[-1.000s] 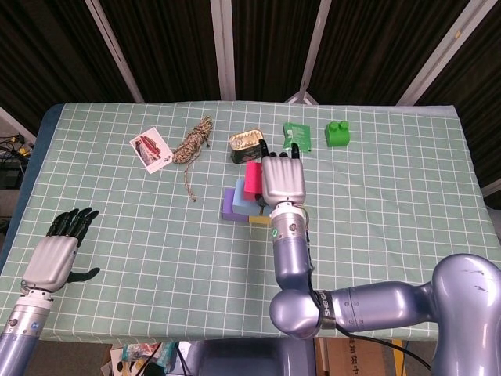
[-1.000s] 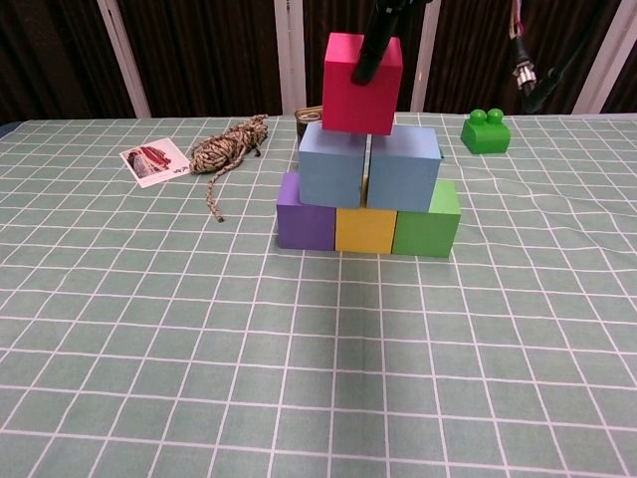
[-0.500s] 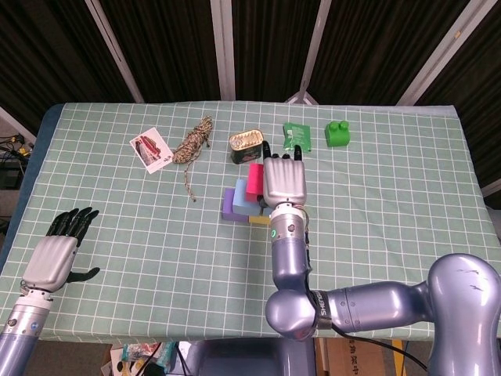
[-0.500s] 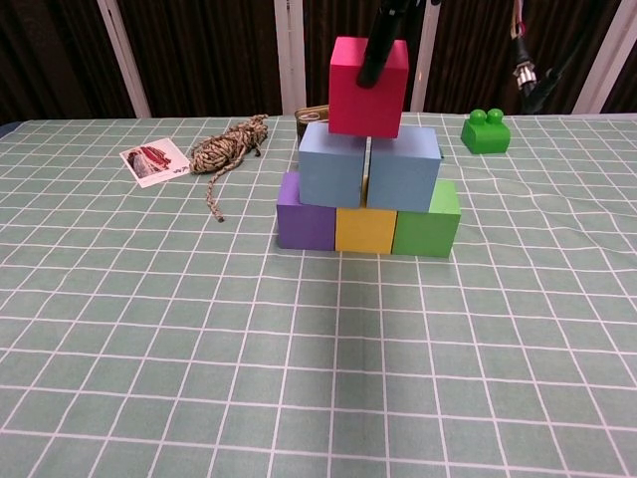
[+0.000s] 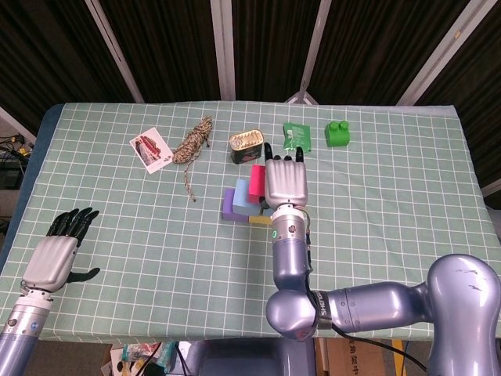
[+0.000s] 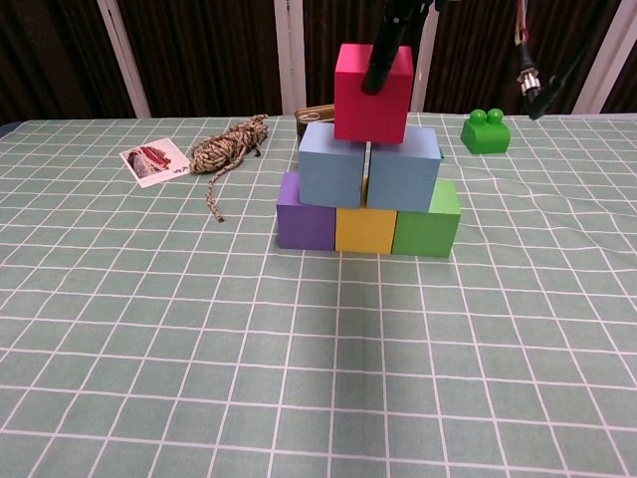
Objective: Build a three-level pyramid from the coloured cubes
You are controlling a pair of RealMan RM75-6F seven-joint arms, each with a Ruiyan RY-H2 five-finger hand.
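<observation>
The pyramid stands mid-table: a purple cube [image 6: 305,212], a yellow cube [image 6: 365,229] and a green cube [image 6: 426,224] form the base. Two blue cubes [image 6: 331,164] lie on them. A red cube [image 6: 358,115] sits at the top, over the seam between the blue ones, gripped from above by my right hand [image 5: 286,182]. One dark finger [image 6: 383,55] crosses the cube's front face. In the head view the hand covers most of the stack; only the red cube [image 5: 256,178], a blue cube, the purple cube [image 5: 228,205] and part of the yellow one peek out on its left. My left hand [image 5: 55,254] lies open near the front left edge, far from the cubes.
Behind the pyramid are a coil of rope [image 5: 193,145], a picture card [image 5: 151,149], an opened tin [image 5: 245,145], a green packet [image 5: 297,135] and a green studded block [image 6: 485,131]. The checked cloth [image 5: 391,235] covers the table.
My right hand has shifted the red cube a little to the right, nearer the middle above the two blue cubes. The left hand has not moved.
</observation>
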